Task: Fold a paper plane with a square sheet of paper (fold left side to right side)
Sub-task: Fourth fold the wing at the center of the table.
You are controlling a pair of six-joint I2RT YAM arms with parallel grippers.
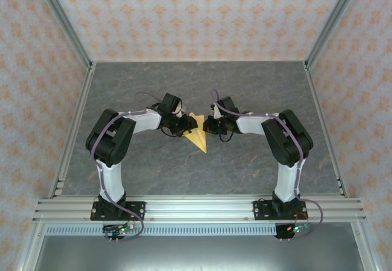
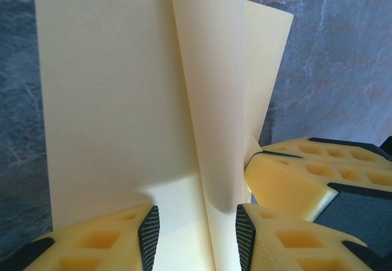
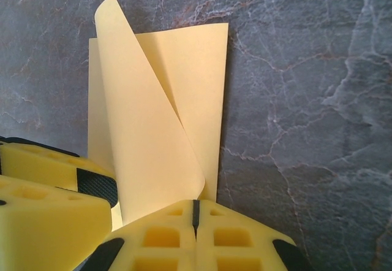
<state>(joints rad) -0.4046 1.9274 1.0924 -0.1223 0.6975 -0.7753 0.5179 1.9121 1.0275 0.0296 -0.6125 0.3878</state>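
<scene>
**Yellow right gripper (image 3: 196, 208) pinches flap of thin yellow-orange creased sheet of paper (image 3: 184, 68); yellow left gripper (image 2: 197, 228) spread**

Right wrist view: honeycomb-moulded fingers at bottom centre, pressed together, seam closed. Curled flap of the sheet runs down into the fingertips, so its edge looks nipped there. Flap lifts off the flat layer and peaks at upper left of frame. Rest of the sheet lies flat on the dark grey marbled tabletop (image 3: 306, 99), upper middle of frame. Left gripper's fingers sit in the lower left corner, touching or just beside the sheet; can't tell which.

Left wrist view: left gripper at bottom edge, jaws apart, black pads facing each other across a gap. Flat paper shows between them. Raised flap stands in that gap, close to the pad on the frame's right side, clear of the other pad. Sheet covers left and centre of frame; tabletop shows as a far-left strip and at upper right. Right gripper's fingers at lower right, meeting the flap's low edge.

Top view: left arm (image 1: 113, 142) and right arm (image 1: 288, 139) bent inward, grippers facing each other at frame centre, near each other. Sheet lies between and just below them, a pointed shape with its tip toward the bottom of frame, mid-table. Orange-patterned walls (image 1: 184, 13) surround the table; aluminium rail (image 1: 202, 208) runs along the bottom.
</scene>
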